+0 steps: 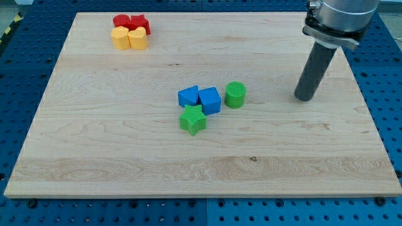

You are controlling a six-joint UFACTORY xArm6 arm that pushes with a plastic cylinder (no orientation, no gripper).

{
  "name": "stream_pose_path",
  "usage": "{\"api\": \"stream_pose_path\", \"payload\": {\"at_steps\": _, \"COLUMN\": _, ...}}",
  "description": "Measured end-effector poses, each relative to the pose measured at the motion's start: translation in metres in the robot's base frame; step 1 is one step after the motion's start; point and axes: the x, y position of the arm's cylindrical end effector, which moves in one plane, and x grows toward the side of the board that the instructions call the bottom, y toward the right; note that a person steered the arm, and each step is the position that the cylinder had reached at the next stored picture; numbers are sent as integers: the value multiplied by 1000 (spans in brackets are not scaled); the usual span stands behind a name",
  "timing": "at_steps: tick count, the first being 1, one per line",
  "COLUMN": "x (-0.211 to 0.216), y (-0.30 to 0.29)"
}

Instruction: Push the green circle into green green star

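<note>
The green circle (235, 95) stands near the middle of the wooden board (125, 150), just right of a blue cube. The green star (193, 120) lies below and to the left of the circle, touching the blue blocks' lower side. My tip (304, 98) rests on the board well to the right of the green circle, at about the same height in the view, apart from every block.
A blue cube (210, 100) and a blue triangle-like block (188, 96) sit side by side to the left of the circle. At the top left, two red blocks (132, 22) and two yellow blocks (129, 38) are clustered together.
</note>
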Motion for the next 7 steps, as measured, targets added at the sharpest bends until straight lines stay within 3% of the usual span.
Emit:
{"api": "stream_pose_path", "payload": {"at_steps": 3, "x": -44, "y": -110}}
{"api": "stream_pose_path", "payload": {"at_steps": 4, "x": -14, "y": -130}}
{"api": "stream_pose_path", "payload": {"at_steps": 7, "x": 10, "y": -136}}
